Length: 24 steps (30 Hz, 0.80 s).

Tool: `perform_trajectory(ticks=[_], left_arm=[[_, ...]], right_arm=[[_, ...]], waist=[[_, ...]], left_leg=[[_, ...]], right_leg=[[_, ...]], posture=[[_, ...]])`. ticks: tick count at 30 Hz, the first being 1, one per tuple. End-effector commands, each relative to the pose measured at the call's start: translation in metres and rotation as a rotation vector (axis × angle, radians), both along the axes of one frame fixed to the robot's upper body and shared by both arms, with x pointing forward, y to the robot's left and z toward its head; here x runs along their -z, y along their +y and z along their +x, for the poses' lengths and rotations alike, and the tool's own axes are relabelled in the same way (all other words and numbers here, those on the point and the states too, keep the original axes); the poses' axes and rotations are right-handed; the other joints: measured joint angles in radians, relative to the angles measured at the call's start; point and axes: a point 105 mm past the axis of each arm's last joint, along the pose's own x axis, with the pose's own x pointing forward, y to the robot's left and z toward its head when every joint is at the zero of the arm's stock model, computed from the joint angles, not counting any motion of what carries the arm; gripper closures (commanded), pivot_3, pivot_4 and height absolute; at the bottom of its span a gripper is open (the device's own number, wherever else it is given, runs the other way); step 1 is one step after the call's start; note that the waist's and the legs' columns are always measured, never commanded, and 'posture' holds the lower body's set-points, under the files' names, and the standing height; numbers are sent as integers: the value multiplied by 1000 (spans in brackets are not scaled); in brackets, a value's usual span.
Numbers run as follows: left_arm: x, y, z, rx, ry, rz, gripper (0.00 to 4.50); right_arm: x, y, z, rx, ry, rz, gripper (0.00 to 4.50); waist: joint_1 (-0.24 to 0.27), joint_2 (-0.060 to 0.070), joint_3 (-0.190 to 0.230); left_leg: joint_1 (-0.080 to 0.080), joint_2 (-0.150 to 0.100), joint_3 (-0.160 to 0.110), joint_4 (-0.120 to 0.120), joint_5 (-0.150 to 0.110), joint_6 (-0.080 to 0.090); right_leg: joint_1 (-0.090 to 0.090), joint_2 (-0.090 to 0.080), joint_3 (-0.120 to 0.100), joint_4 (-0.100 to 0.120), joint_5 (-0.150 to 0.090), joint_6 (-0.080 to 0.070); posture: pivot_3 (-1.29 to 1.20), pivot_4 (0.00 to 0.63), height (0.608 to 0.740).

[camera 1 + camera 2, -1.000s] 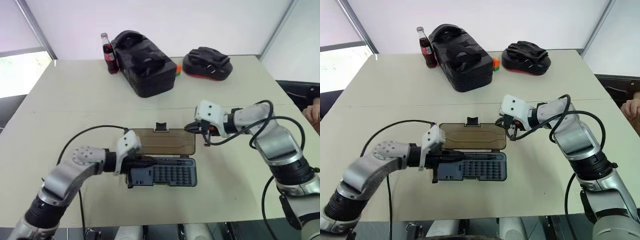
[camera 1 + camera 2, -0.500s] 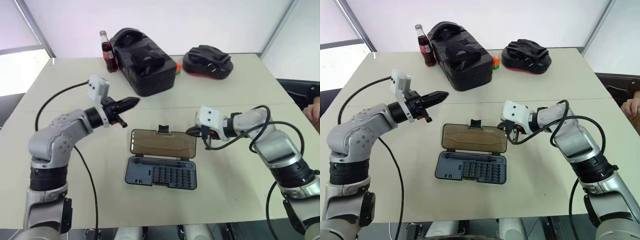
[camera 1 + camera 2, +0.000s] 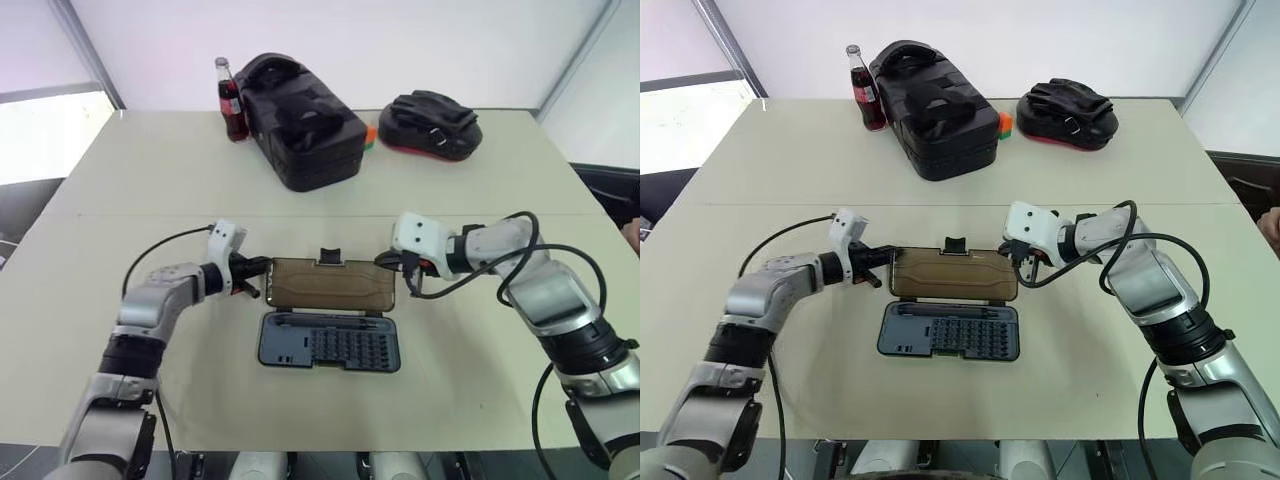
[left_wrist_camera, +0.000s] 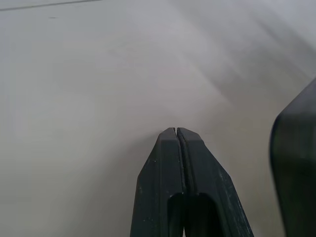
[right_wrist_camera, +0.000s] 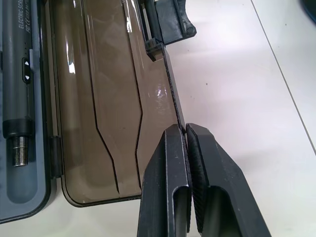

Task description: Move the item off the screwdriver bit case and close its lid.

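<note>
**Ben:** Fingers (image 4: 163, 163) on your left gripper (image 3: 256, 268) are pressed tight together and hold nothing. They point at the left end of the lid (image 3: 330, 285), just beside it.

**Mia:** Where is the case?

**Ben:** Your screwdriver bit case (image 3: 330, 322) lies open in the middle of the table (image 3: 150, 180), on your near side. Its brown see-through lid is flat on its back, behind the tray of bits (image 3: 352, 347). Nothing sits on the case, so I think you only have the closing left.

**Mia:** How will the lid feel?

**Ben:** It looks like thin, hard plastic, so it should be light, stiff and a bit slippery. It swings on the hinge (image 5: 55, 157) along the tray. Lift it at the far long edge, near the little black latch (image 3: 327, 257). If you lift at a corner, the whole light case may slide.

**Mia:** And the right side?

**Ben:** Your right gripper (image 5: 185, 129) is pinched closed too, and empty. Its tips are right at the lid's right edge. I cannot tell if they touch it.

**Mia:** Is there room?

**Ben:** Yes, you have bare table all around the case. The bottle (image 3: 231, 98), the black bag (image 3: 305, 125) and the black and red pad (image 3: 435, 112) are well apart, at the far side.
</note>
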Motion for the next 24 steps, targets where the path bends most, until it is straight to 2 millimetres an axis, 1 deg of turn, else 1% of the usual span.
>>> perform_trajectory(ticks=[1, 4, 6, 10, 11, 12, 15, 16, 18, 19, 21, 22, 24], left_arm=[[5, -17, -1, 98, 23, -27, 4500], [7, -22, 0, 146, 20, -8, 4500], [5, -26, -2, 192, 24, -10, 4500], [7, -27, -2, 211, 21, 11, 4500], [8, -26, -2, 214, 19, 20, 4500], [9, -26, -1, 216, 19, 24, 4500], [9, -26, 0, 218, 16, 22, 4500], [9, -26, 0, 220, 16, 21, 4500], [8, -26, 2, 225, 9, 23, 4500], [7, -26, 2, 228, 4, 21, 4500], [3, -27, 4, 242, -13, 18, 4500], [-2, -29, 4, 262, -22, 2, 4500], [-9, -31, 4, 290, -37, -17, 4500]], right_arm=[[-11, 4, 3, -11, -47, 7, 4450], [-10, 3, 4, -1, -43, 2, 4450], [-9, 2, 4, 5, -43, -1, 4450], [-10, 2, 5, 25, -49, 1, 4450], [-10, 2, 5, 29, -50, 0, 3850], [-11, 2, 5, 33, -53, -3, 3633], [-15, 2, 4, 42, -76, -23, 2005], [-16, 1, 4, 43, -87, -33, 1539], [-25, 0, 2, 46, -118, -47, 552], [-32, 0, 0, 51, -132, -44, 552], [-53, 0, -7, 70, -147, 23, 552], [-68, 1, -16, 76, -139, 99, 552], [-84, 2, -29, 77, -119, 184, 552]], waist=[[1, 0, 0], [0, 0, 0], [0, 0, 0], [0, 0, 0], [1, 0, 0], [1, 0, 0], [1, 0, 0], [1, 0, 0], [1, 0, 0], [1, 0, 0], [2, 0, 0], [2, 0, 0], [1, 0, 0]], left_leg=[[0, 0, 0, 0, 0, 0], [0, 0, 0, 0, 0, 0], [0, -1, 0, 0, 0, 0], [0, 0, 0, 0, 0, 0], [0, 0, 0, 0, 0, 0], [0, -1, 0, 0, 0, 0], [0, 0, 0, 0, 0, 0], [0, 0, 0, 0, 0, 0], [0, -1, 0, 0, 0, 0], [0, -1, 0, 1, 0, 0], [0, -1, 0, 1, 0, 0], [0, -1, -1, 1, 0, 0], [-1, 0, -2, 1, 0, 0]], right_leg=[[0, 0, 0, 0, 0, 0], [0, 0, 0, 0, 0, 0], [0, 0, 0, 0, 0, 0], [0, 0, -1, 0, 0, 0], [0, 0, -1, 0, 0, 0], [0, 0, -1, 0, 0, 0], [0, 0, -1, 0, 0, 0], [0, 0, -1, 1, 0, 0], [0, 0, -1, 1, 0, 0], [0, 0, -1, 1, 0, 0], [0, 0, -1, 1, 0, 0], [0, 0, -1, 1, 0, 0], [0, 0, -1, 1, 0, 0]], posture=[[0, 150, 740], [0, 150, 740], [0, 150, 740], [0, 150, 740], [0, 150, 740], [0, 150, 740], [0, 150, 740], [0, 150, 740], [0, 150, 740], [0, 150, 740], [0, 150, 740], [0, 150, 740], [0, 150, 740]])
